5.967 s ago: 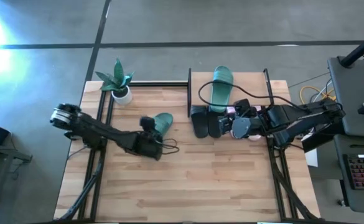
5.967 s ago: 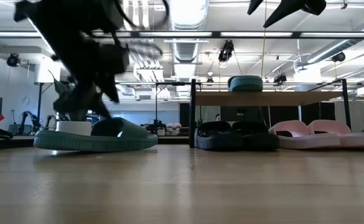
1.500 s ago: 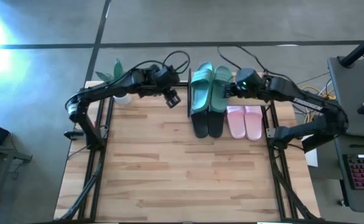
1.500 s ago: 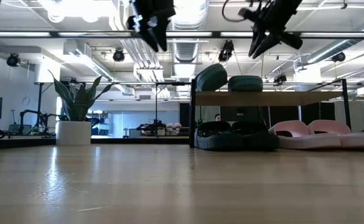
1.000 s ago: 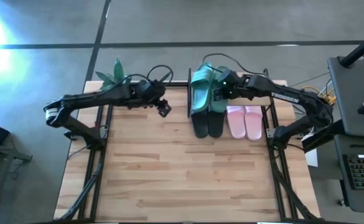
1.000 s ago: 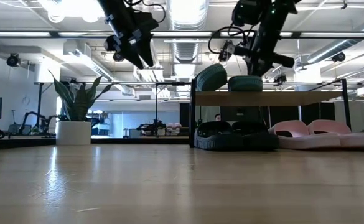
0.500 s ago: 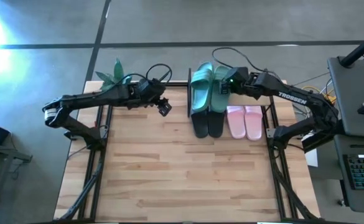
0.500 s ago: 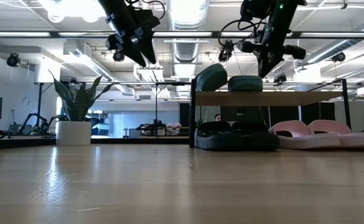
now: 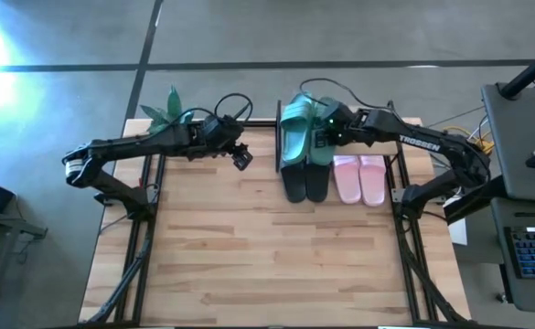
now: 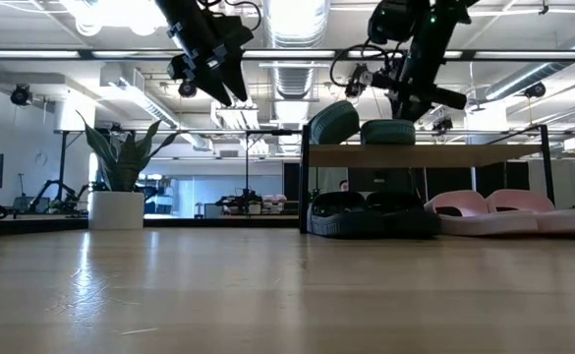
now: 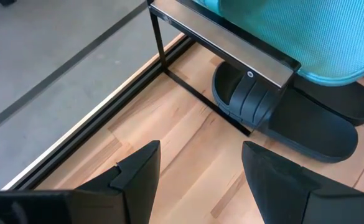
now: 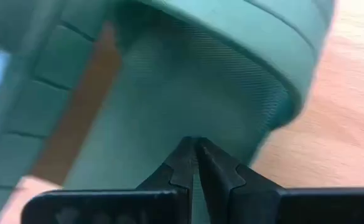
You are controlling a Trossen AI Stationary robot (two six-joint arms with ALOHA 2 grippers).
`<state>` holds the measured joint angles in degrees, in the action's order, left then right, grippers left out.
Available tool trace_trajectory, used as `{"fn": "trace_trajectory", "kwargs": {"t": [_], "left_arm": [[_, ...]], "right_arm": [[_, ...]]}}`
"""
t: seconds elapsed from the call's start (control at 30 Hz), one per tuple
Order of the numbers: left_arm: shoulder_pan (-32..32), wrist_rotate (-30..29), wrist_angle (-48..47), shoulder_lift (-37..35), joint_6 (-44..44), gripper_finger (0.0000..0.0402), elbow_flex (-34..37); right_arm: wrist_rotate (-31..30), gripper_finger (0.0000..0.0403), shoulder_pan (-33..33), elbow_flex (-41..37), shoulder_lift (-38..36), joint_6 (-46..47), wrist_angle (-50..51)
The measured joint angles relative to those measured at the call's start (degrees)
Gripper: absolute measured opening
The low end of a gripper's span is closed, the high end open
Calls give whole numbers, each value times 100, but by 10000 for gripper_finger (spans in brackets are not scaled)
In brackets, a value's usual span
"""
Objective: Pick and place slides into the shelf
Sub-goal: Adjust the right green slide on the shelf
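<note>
At the shelf [image 9: 282,117] at the table's [image 9: 249,247] far edge, toward 1 o'clock from its middle, all six slides sit in place. The teal pair [image 9: 305,128] lies on the shelf's board; in the low view the left one [image 10: 333,123] leans tilted against its flat mate [image 10: 387,132]. The black pair [image 9: 303,183] sits on the table top beneath them, heels poking out toward 6 o'clock, and the pink pair [image 9: 359,178] lies just beside it at 3 o'clock.

The right hand [image 9: 326,133] hovers low over the teal slides, its fingers [image 12: 188,158] pressed together and holding nothing, tips close above the ribbed teal rubber. The left hand [image 9: 240,159] hangs above the table just beside the shelf's 9 o'clock end, fingers [image 11: 138,171] spread apart and empty, looking toward the nearest black slide [image 11: 281,109]. A potted plant [image 9: 174,119] stands at the table's far corner, toward 10 o'clock.
</note>
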<state>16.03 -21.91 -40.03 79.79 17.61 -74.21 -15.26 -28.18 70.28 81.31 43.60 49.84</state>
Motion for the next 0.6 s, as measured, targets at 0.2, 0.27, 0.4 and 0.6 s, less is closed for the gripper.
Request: {"fn": "trace_trajectory", "kwargs": {"t": [0.2, 0.27, 0.4, 0.6], "left_arm": [[0, 0, 60, 0, 2, 211, 83], [0, 0, 104, 0, 2, 211, 133], [0, 0, 252, 0, 4, 211, 246], [-2, 0, 292, 0, 2, 211, 251]], "right_arm": [[-706, 18, 4, 3, -10, 220, 572], [-842, 18, 0, 0, -78, 224, 610], [-884, 18, 2, 28, -244, 175, 499], [-755, 18, 4, 139, -592, 37, 398]]}}
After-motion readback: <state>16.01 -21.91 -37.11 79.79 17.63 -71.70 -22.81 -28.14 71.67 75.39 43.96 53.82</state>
